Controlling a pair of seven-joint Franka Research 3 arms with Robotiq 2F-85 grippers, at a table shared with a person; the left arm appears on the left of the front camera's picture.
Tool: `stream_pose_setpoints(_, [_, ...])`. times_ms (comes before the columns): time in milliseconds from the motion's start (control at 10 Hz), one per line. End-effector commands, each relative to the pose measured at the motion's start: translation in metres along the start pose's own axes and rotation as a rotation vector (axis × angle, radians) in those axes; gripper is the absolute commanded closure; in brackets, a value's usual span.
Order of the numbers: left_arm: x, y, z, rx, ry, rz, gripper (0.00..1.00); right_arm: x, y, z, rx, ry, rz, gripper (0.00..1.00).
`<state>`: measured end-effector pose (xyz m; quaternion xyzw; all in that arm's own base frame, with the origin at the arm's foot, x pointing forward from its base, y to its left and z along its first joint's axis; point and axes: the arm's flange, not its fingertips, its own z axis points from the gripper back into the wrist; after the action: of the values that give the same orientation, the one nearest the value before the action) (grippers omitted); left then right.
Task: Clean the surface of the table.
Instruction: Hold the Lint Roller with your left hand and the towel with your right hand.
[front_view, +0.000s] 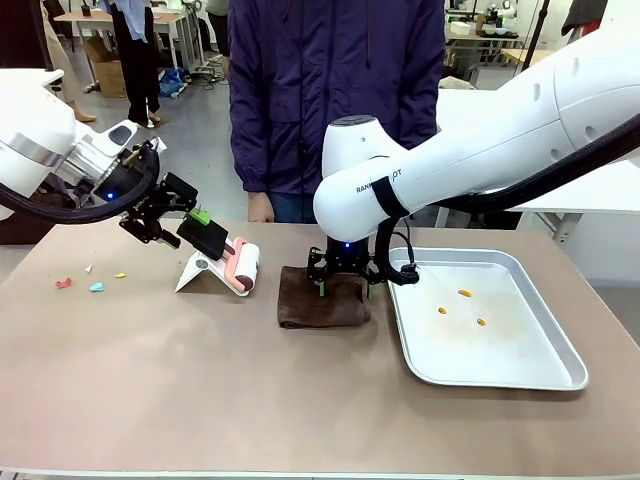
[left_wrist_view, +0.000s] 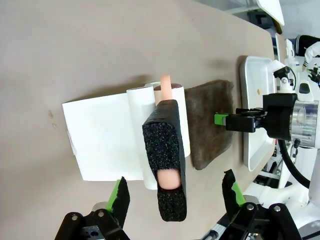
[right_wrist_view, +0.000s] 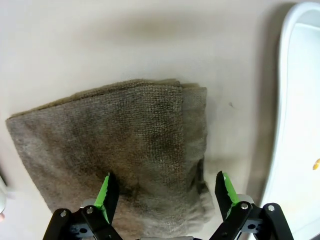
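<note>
The left arm (front_view: 60, 160) comes in low from the left, its wrist tilted so the left gripper (front_view: 187, 228) points sideways and slightly down towards the middle. In the wrist view the left gripper (left_wrist_view: 175, 197) has its fingers (left_wrist_view: 120, 197) spread well apart. The right arm (front_view: 480, 130) sweeps in from the upper right and bends at a thick joint, with the wrist straight down. The right gripper (front_view: 345, 290) points vertically, its fingers (right_wrist_view: 106, 192) also parted wide, tips low.
</note>
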<state>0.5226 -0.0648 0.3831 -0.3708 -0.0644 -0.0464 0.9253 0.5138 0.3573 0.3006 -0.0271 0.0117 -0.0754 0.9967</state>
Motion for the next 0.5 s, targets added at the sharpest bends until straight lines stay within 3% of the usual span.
stream_pose_setpoints(0, [0.0032,0.0027,-0.0009,-0.033,-0.013,-0.014,0.61,0.0008,0.0021,0.0026,-0.026,0.012,-0.004,0.59])
stream_pose_setpoints(100, [0.0035,0.0026,-0.0011,-0.031,-0.022,-0.018,1.0,0.0002,0.0024,0.002,-0.023,0.008,0.007,0.59])
stream_pose_setpoints(200, [0.004,0.0028,-0.001,-0.029,-0.026,-0.016,1.0,-0.0003,0.0028,0.0016,-0.017,0.008,0.015,1.0])
stream_pose_setpoints(300, [0.0035,0.0017,-0.0024,-0.015,-0.045,-0.012,1.0,0.0005,0.0024,0.0002,-0.019,0.015,0.016,0.63])
stream_pose_setpoints(400, [0.0031,0.0009,-0.0028,-0.013,-0.048,-0.013,0.82,0.0009,0.002,-0.0004,-0.021,0.019,0.014,1.0])
